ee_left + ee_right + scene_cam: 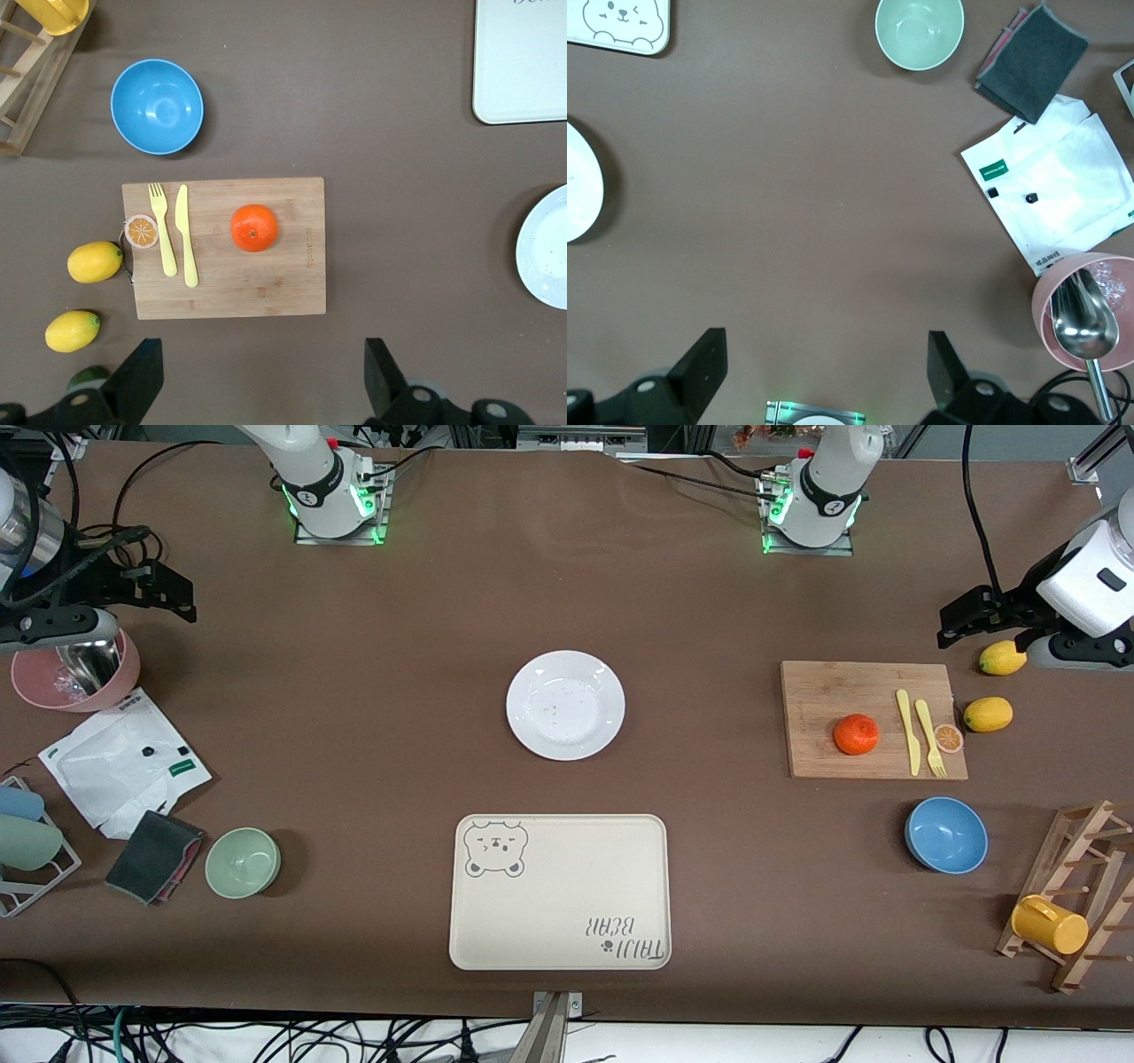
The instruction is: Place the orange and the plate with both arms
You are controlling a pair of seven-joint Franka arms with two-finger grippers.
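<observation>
The orange [856,734] sits on a wooden cutting board [824,691] toward the left arm's end of the table. It also shows in the left wrist view [254,227]. The white plate [565,705] lies mid-table, farther from the front camera than the cream bear tray [560,908]. Its edge shows in the left wrist view [545,248] and the right wrist view [580,181]. My left gripper [952,627] [259,381] is open and empty, up over the table beside the board. My right gripper [182,598] [824,376] is open and empty, up over the table at the right arm's end.
A yellow knife, a fork [928,737] and an orange slice [949,738] lie on the board, with two lemons [988,714] beside it. A blue bowl [946,834] and a wooden rack with a yellow cup [1050,924] stand nearer the front camera. A pink bowl with a spoon [75,673], a white bag, a grey cloth and a green bowl [243,862] lie at the right arm's end.
</observation>
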